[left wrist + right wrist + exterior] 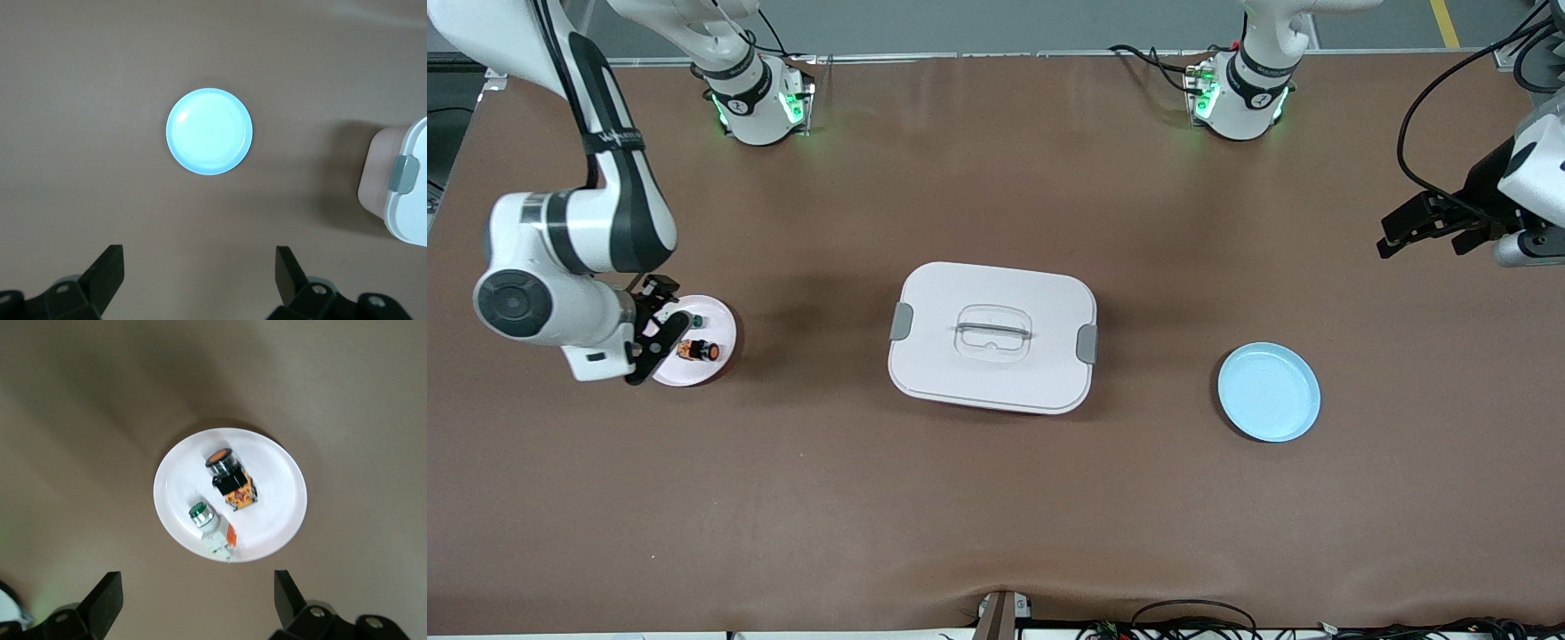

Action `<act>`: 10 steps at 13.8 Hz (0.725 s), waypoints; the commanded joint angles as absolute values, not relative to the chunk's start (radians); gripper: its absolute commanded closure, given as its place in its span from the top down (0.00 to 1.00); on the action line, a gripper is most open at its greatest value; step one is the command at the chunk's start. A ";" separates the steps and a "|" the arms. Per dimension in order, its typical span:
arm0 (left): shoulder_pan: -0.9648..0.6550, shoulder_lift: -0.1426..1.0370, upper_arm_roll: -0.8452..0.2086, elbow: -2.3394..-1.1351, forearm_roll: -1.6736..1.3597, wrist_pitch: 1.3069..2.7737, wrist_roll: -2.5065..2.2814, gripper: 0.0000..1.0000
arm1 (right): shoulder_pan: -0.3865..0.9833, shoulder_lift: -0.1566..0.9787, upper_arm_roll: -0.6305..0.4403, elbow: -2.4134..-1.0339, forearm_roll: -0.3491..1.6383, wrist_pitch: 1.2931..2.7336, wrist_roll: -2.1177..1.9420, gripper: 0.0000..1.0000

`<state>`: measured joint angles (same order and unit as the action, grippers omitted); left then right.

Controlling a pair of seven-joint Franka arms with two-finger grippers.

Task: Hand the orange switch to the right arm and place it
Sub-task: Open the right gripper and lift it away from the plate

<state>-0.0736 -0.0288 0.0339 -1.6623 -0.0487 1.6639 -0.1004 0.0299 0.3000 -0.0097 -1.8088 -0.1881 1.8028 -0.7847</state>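
Note:
The orange switch [698,350], black-bodied with an orange cap, lies on its side on a small white plate [725,331] toward the right arm's end of the table. In the right wrist view the orange switch [229,479] lies on the plate [280,487] next to a white-bodied switch with a green cap [208,523]. My right gripper [656,327] is open and empty, hanging over the plate's edge; its own view also shows the right gripper [198,600] open. My left gripper [1423,227] is open and empty, waiting high at the left arm's end; its own view shows the left gripper [200,277] holding nothing.
A white lidded box [993,337] with grey clasps sits mid-table. A light blue plate [1269,392] lies empty between the box and the left arm's end; the left wrist view shows the blue plate [209,131] and a corner of the box [407,187].

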 commanded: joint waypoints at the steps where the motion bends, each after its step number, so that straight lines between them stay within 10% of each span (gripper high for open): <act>1: -0.067 0.006 0.028 -1.606 -0.023 1.624 -0.106 1.00 | 0.038 0.310 -0.009 -1.702 -0.172 1.676 -0.605 1.00; 10: -0.075 0.006 0.023 -1.588 0.008 1.617 -0.098 1.00 | 0.068 0.311 -0.015 -1.402 -0.107 1.338 -0.277 1.00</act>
